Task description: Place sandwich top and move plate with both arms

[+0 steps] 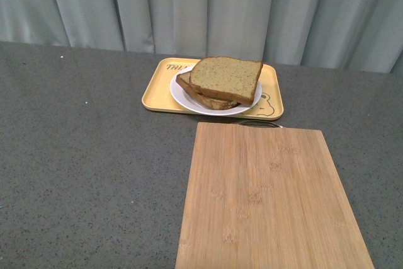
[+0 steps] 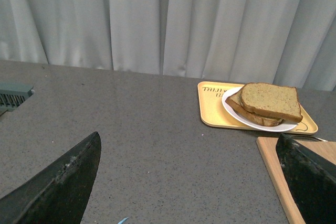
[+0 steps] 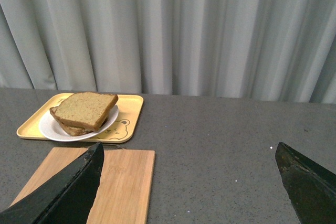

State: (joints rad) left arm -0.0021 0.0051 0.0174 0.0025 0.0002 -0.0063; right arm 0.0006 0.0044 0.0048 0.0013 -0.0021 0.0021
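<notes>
Sandwich top [image 1: 225,77] seen stacked on lower slice on plate [image 1: 189,102], inside yellow tray [image 1: 154,96] on table [image 1: 82,155]; cutting board [image 1: 271,200] nearer. Bread judged light, soft, easily shifted; plate stiff, slick, best taken by opposite rims. Left end effector [image 2: 189,182] and right end effector [image 3: 189,182] held wide, empty

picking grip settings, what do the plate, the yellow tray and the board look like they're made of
Plate: smooth glossy white, likely ceramic or melamine; the look doesn't settle which.
Yellow tray: matte plastic by its even colour, rounded raised rim and printed drawing.
Board: bamboo or light wood, with visible grain strips and nodes, satin finish.
</notes>
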